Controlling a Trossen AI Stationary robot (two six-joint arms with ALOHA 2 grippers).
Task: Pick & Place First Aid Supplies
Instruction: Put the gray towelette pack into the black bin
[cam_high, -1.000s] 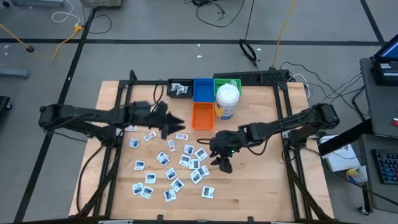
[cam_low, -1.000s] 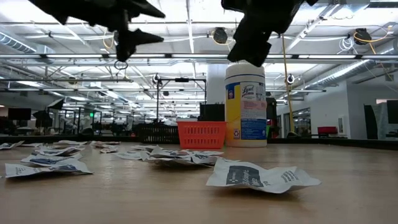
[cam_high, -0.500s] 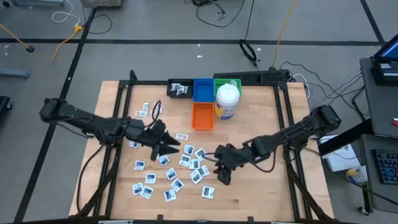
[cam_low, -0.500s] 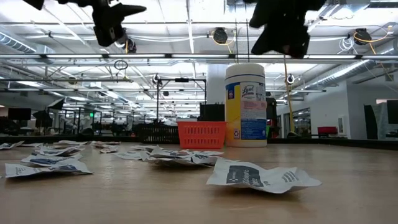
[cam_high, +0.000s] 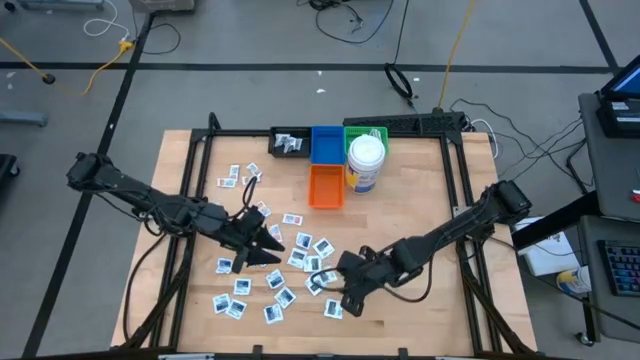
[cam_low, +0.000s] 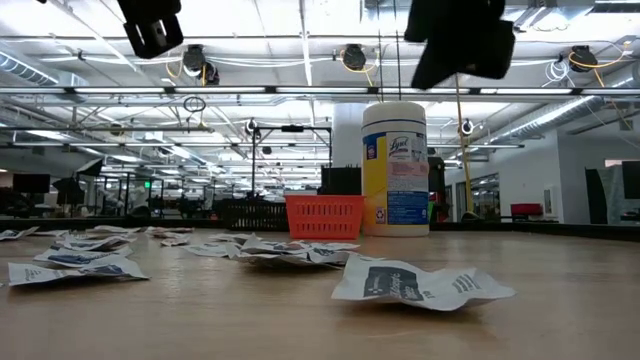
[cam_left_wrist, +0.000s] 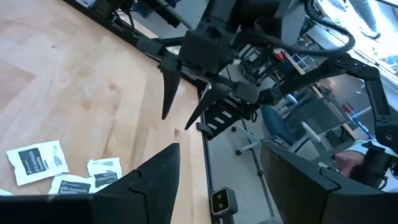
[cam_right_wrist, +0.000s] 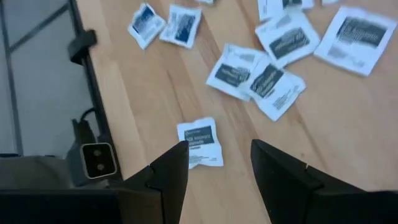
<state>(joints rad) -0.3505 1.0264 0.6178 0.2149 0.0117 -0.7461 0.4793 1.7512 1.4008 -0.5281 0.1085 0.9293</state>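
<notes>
Right gripper (cam_right_wrist: 214, 168): I've dropped it lower, fingers parted and empty, over a small flat white square packet (cam_right_wrist: 200, 142).
Left gripper (cam_high: 262, 246): still high above the packets, spread, empty.
Meaning: no pick yet.

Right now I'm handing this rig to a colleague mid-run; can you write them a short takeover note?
Left hand: open, empty, over the scattered packets mid-table.
Right hand: open, empty, low over the near packet.
Bins: the black tray holds a few packets; the blue bin and the orange bin look empty, beside the wipes canister.
Done: little.
Left: nearly all packets are unsorted on the wood.
</notes>
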